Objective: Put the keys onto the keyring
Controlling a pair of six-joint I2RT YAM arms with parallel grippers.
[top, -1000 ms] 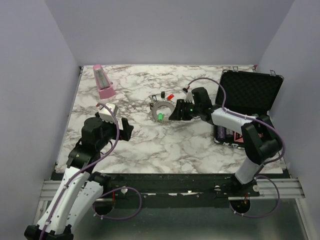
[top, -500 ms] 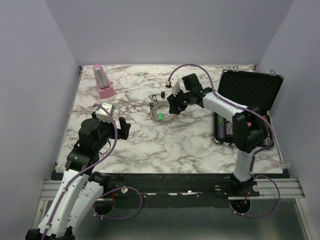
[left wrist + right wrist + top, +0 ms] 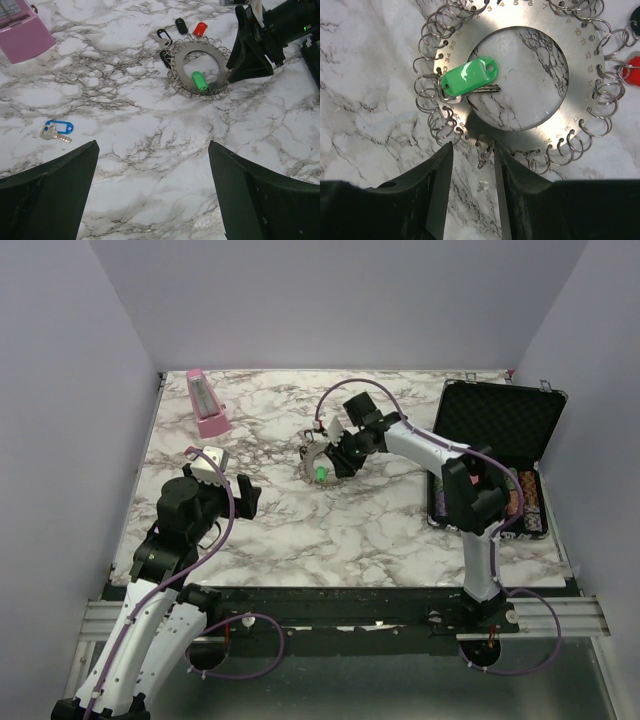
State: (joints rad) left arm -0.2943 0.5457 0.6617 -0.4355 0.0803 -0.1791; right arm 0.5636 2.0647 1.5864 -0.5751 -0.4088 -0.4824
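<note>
The keyring is a flat grey disc with a wide hole and small wire loops round its rim; it lies on the marble at centre, and also shows in the left wrist view. A green-headed key hangs on it and lies across the hole. A red-headed key and a black-headed key lie at its far rim. A blue-headed key lies alone to the left. My right gripper is open narrowly, its fingers either side of one wire loop on the rim. My left gripper is open and empty above bare marble.
A pink metronome stands at the back left. An open black case with stacked chips lies at the right edge. Walls close in the table on three sides.
My right arm turned and lowered over the keyring and now points down at its rim. My left arm held almost still.
</note>
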